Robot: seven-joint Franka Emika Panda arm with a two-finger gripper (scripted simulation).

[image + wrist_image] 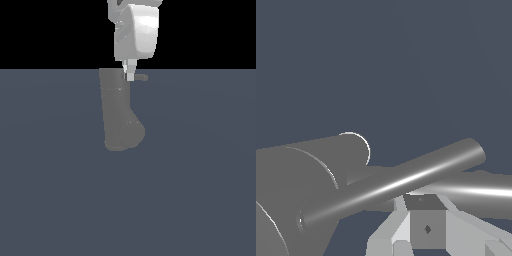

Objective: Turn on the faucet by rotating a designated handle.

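One handle (141, 77) matters here: a thin, dark-grey bar that juts from the top of the faucet (119, 111) toward the exterior view's right, only its short free end showing past the fingertip in front of it. The faucet itself is a thick matte-grey cylinder standing on the dark blue-grey floor (200, 190), near the middle of the exterior view, with a rounded bulge at its lower end. In the wrist view the handle (406, 181) appears as a long rod with a bright highlight, running from the faucet body (301, 175) across the frame. The glossy white gripper (130, 72) hangs directly above the faucet's top, its narrow fingertip reaching down to the level of the handle and seeming to touch or sit just beside the bar near its root. Whether the fingers are spread or closed cannot be told, since only one fingertip (423, 220) shows clearly in either view. Judging by this arrangement, the approach is done and contact is at hand, but nothing shows how far the handle has been turned; the rotation itself seems largely left to do.
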